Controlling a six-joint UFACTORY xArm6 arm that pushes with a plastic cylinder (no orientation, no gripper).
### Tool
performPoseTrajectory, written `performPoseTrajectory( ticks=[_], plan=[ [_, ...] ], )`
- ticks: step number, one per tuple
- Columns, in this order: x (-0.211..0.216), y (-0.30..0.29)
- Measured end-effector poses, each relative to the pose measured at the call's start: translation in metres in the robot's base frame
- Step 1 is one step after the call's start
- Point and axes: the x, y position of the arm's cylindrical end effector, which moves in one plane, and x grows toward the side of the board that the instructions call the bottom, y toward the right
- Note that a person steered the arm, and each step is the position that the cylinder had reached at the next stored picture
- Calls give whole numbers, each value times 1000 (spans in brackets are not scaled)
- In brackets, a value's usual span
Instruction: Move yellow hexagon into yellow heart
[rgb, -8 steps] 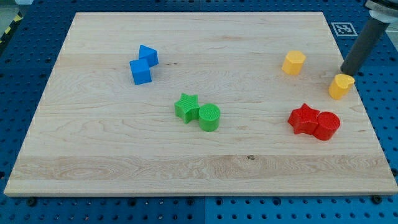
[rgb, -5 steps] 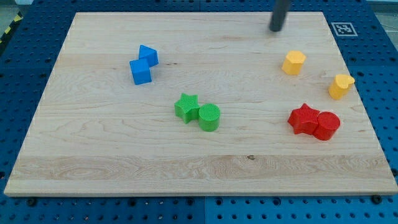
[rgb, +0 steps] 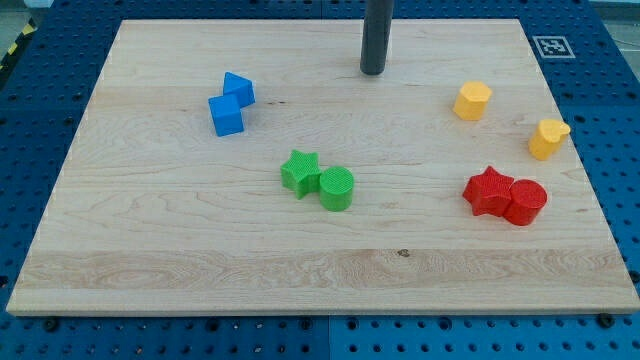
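The yellow hexagon (rgb: 472, 101) sits at the view's upper right of the wooden board (rgb: 180, 250). The yellow heart (rgb: 548, 138) lies to its right and slightly lower, near the board's right edge, apart from the hexagon. My tip (rgb: 372, 71) rests on the board near the top edge, left of the hexagon by about a hundred pixels and a little higher. It touches no block.
A blue triangular block (rgb: 238, 88) and a blue cube (rgb: 226, 115) touch at upper left. A green star (rgb: 299, 172) and green cylinder (rgb: 337, 188) touch at centre. A red star (rgb: 488, 191) and red cylinder (rgb: 526, 202) touch at lower right, below the heart.
My tip has moved from beside the yellow heart at the right edge, across the top of the board, to the left of the yellow hexagon. No block has moved.
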Motion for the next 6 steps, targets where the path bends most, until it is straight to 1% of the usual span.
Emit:
performPoseTrajectory(
  ticks=[2,4,5,6],
  plan=[
    [15,20],
    [16,30],
    [23,55],
    [40,69]
  ],
)
